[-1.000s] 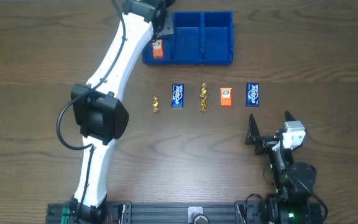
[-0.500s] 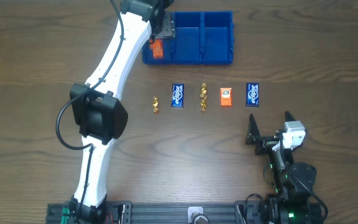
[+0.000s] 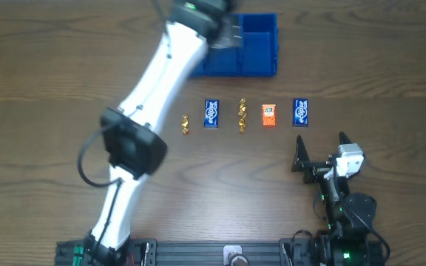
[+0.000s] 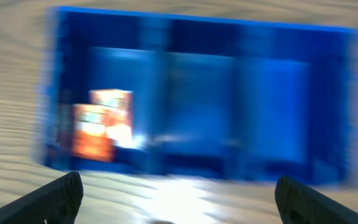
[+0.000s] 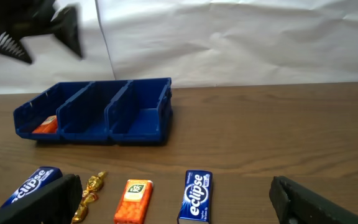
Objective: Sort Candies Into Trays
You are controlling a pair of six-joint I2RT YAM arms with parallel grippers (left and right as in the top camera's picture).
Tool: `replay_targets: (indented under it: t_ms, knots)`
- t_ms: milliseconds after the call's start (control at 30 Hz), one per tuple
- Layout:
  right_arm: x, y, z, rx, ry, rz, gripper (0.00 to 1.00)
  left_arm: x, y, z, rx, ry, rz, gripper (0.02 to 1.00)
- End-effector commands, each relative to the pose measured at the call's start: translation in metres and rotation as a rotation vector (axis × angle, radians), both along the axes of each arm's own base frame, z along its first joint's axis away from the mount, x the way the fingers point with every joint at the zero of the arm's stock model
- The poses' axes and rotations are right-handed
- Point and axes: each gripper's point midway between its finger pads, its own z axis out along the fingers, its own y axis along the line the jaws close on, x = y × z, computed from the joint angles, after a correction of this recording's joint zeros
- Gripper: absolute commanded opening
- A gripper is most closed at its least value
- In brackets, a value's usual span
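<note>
Dark wood-grain bench (image 3: 390,66) carries a blue three-compartment tray (image 3: 261,52), with orange candy boxes (image 4: 101,124) lying in one end compartment. Above the tray hovers the left gripper (image 4: 179,185), jaws spread wide and empty. Near the tray lies a row: gold-wrapped candies (image 3: 186,123), blue mint packs (image 3: 211,113) and an orange box (image 3: 269,115). Farther from the tray, the right gripper (image 5: 176,186) rests with jaws released.
</note>
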Motion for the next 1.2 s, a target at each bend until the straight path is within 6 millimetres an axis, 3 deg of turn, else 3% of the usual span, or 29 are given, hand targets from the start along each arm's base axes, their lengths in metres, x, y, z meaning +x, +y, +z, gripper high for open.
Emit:
replay_targets:
  t_ms: [33, 200, 300, 400, 833, 1033, 1200]
  knots:
    - [0.000, -0.003, -0.001, -0.014, 0.001, -0.011, 0.998, -0.069, -0.080, 0.015, -0.064, -0.011, -0.003, 0.985]
    - [0.000, -0.003, -0.001, -0.014, 0.001, -0.011, 0.998, -0.119, -0.118, -0.035, -0.019, 0.114, -0.017, 0.965]
    - [0.000, -0.003, -0.001, -0.014, 0.001, -0.011, 0.998, -0.134, -0.133, -0.072, -0.011, 0.201, -0.035, 0.954]
    - [0.000, -0.003, -0.001, -0.014, 0.001, -0.011, 0.998, -0.141, -0.136, -0.095, -0.008, 0.270, -0.041, 0.925]
    - [0.000, -0.003, -0.001, -0.014, 0.001, -0.011, 0.998, -0.143, -0.118, -0.133, 0.012, 0.394, -0.004, 0.864]
    - [0.000, -0.003, -0.001, -0.014, 0.001, -0.011, 0.998, -0.138, -0.131, -0.152, -0.021, 0.407, -0.051, 0.864]
    - [0.000, -0.003, -0.001, -0.014, 0.001, -0.011, 0.998, -0.138, -0.131, -0.161, -0.012, 0.414, -0.048, 0.849]
